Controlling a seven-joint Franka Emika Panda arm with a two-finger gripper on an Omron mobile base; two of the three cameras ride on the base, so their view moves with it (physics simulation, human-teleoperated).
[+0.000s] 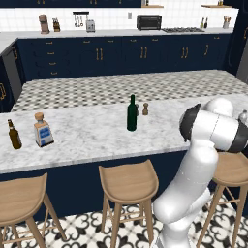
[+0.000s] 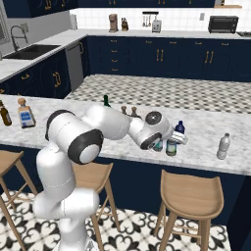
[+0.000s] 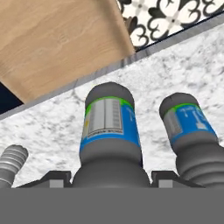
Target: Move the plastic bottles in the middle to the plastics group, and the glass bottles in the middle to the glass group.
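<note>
- The gripper hangs low over the right part of the marble counter, its two fingers clenched around one small water bottle with a blue label; in the hand view that bottle sits squarely between the dark fingertips, its body running straight away from the camera.
- A second small water bottle stands just beside the held one, on its right in the hand view; the two look close, and I cannot tell whether they touch.
- In the right base view the second bottle is partly hidden behind the wrist; the one showing just under the gripper is probably the held bottle.
- The relation that matters: the plastics group lies to the arm's right along the counter. The dark-blue bottle stands right behind the gripper, and the pale clear bottle stands farther right, well apart.
- My judgement is that the held bottle is already near its group, so the coming move is a short one to the right, keeping clear of its neighbour.
- The tall green wine bottle stands upright mid-counter, to the arm's left.
- Its goal, the brown beer bottle and the square clear bottle, lies far left, well apart from the gripper.
</note>
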